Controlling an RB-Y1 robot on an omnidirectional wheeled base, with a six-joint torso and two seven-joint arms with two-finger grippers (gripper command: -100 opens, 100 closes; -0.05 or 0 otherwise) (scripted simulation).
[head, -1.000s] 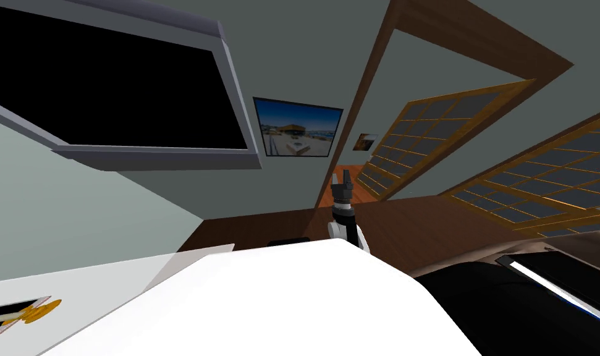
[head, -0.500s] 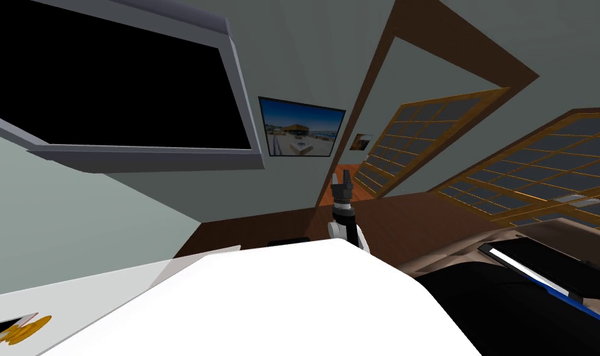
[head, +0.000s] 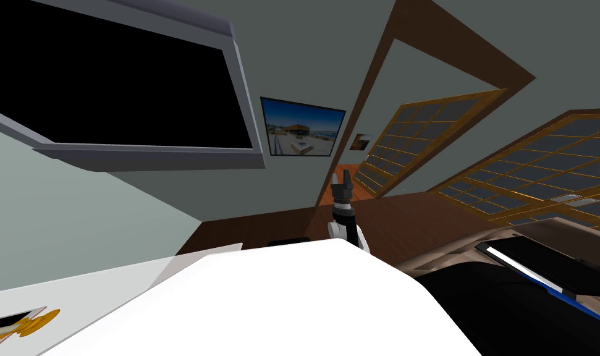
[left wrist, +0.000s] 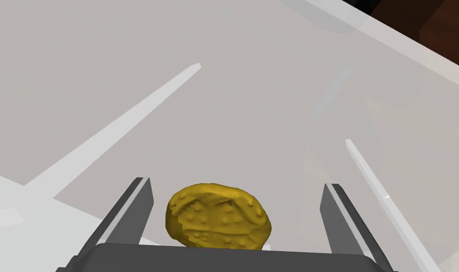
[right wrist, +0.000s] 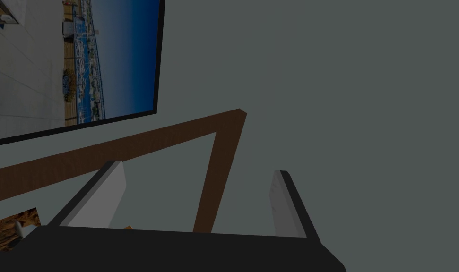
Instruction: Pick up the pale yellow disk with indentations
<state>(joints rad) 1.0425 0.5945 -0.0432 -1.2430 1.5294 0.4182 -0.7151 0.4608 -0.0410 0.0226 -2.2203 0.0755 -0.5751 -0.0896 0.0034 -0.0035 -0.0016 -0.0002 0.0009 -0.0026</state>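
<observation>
Your disk (left wrist: pixel 218 222) is a mustard-yellow, dimpled round lying flat on the pale surface (left wrist: pixel 223 94). It is far out on your left, at the low corner of the head view. It sits inside the left gripper (left wrist: pixel 238 182), deep in the gap and just ahead of the dark body. The fingers (left wrist: pixel 134 208) stand wide apart and hold nothing. Neither one touches the disk, and it lies noticeably closer to one finger than to the other.

The disk looks a little wider across the gap than along it, so the fingers would close on its longer span. I judge that the off-centre position is what matters here. If you close now, the near finger will likely meet the rim first and push the disk sideways until the far one catches up.

The right gripper (head: pixel 342 180) is raised ahead of the chest, well apart from the disk, with its fingers spread and empty. The left arm is plainly the one to use.
</observation>
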